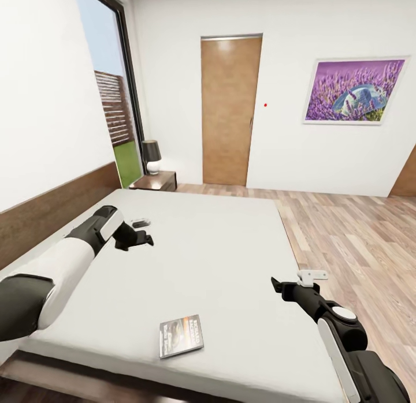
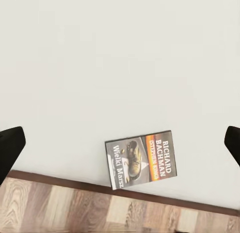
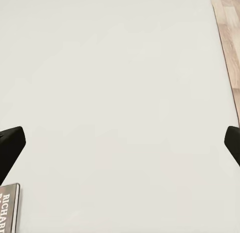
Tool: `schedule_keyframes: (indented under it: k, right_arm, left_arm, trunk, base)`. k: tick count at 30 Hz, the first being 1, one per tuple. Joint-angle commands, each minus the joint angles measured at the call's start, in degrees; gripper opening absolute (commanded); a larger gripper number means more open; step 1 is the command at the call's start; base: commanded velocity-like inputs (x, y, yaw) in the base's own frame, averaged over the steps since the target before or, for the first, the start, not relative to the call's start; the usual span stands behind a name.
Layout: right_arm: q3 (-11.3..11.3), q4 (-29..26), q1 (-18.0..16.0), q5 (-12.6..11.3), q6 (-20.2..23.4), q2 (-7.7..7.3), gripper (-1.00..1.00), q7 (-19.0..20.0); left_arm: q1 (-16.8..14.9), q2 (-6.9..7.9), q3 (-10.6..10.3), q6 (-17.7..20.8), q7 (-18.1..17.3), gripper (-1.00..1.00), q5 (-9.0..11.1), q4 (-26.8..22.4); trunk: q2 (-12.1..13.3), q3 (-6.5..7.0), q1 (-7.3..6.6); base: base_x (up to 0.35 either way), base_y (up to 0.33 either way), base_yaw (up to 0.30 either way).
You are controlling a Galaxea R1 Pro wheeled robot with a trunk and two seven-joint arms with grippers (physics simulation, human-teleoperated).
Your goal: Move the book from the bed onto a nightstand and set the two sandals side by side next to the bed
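Book (image 1: 181, 335) is lying flat on the bed (image 1: 231, 247), close to the near side edge and a bit toward the left corner, long axis running roughly along that edge. Both arms hang over the mattress with nothing held: left claw (image 1: 144, 239) open, well up toward the headboard side; right claw (image 1: 278, 286) open too, off toward the right edge. I'd say the left one is somewhat nearer, so it'd have to come back and inward toward the near side edge

Bare mattress (image 1: 231, 253) all around book (image 1: 181, 335); approach unobstructed.
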Motion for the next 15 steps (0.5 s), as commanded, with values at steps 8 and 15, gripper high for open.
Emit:
schedule_keyframes:
  k: [8, 15]
  right_arm:
    - [0.0, -0.1, 0.0, -0.1, 0.3, -0.05, 1.0, 0.1]
    - [-0.1, -0.2, -0.1, -0.1, 0.4, -0.04, 1.0, 0.1]
  left_arm:
    - [-3.2, 0.06, -0.5, 0.2, 1.9, 1.0, 0.3, 6.0]
    - [-3.9, 0.07, -0.6, 0.2, 8.6, 1.0, 0.2, 8.2]
  trunk:
    - [0.0, -0.36, 0.0]
    - [0.0, -0.82, 0.0]
  base:
    - [0.0, 0.0, 0.0]
    - [0.0, 0.0, 0.0]
